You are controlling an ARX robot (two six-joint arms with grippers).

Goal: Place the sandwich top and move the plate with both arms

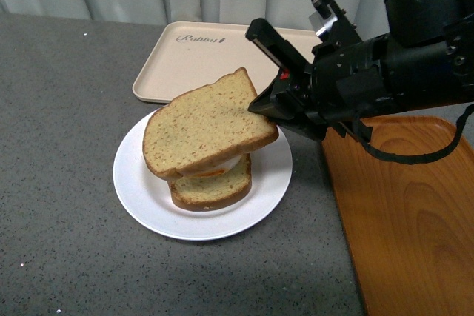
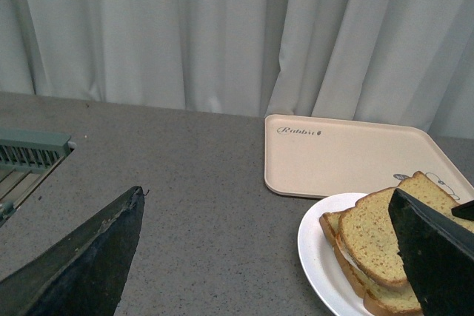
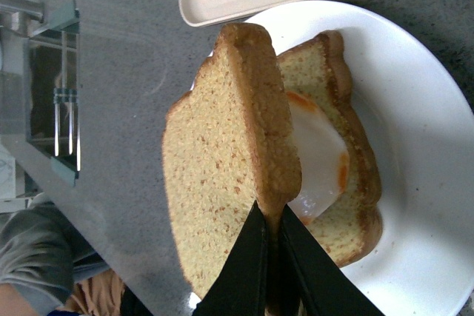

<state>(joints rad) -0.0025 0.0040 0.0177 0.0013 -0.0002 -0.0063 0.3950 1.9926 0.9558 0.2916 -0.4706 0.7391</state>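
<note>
The sandwich top (image 1: 207, 120) sits in my right gripper (image 1: 264, 111), whose fingers are clamped on its crust at the edge nearest my right arm. The slice is tilted over the smaller slice (image 1: 211, 192) on the plate (image 1: 144, 183), shifted so that it overhangs on my left side. I cannot tell whether it rests on what lies beneath.

The front view shows only a thin orange and white sliver between the two slices. My right wrist view shows more. There the sandwich top (image 3: 222, 160) stands nearly on edge, my right gripper (image 3: 270, 216) pinches its crust, and the fried egg (image 3: 320, 160) lies exposed on the lower slice.

My left gripper (image 2: 266, 192) appears only in the left wrist view. Its fingers are spread wide over the grey table (image 2: 200, 183) and grip nothing, and the plate (image 2: 315, 249) is beside one fingertip.

Behind the plate lies the beige tray (image 1: 189, 64), right up against its rim. A wooden tray (image 1: 404, 220) lies on my right.
</note>
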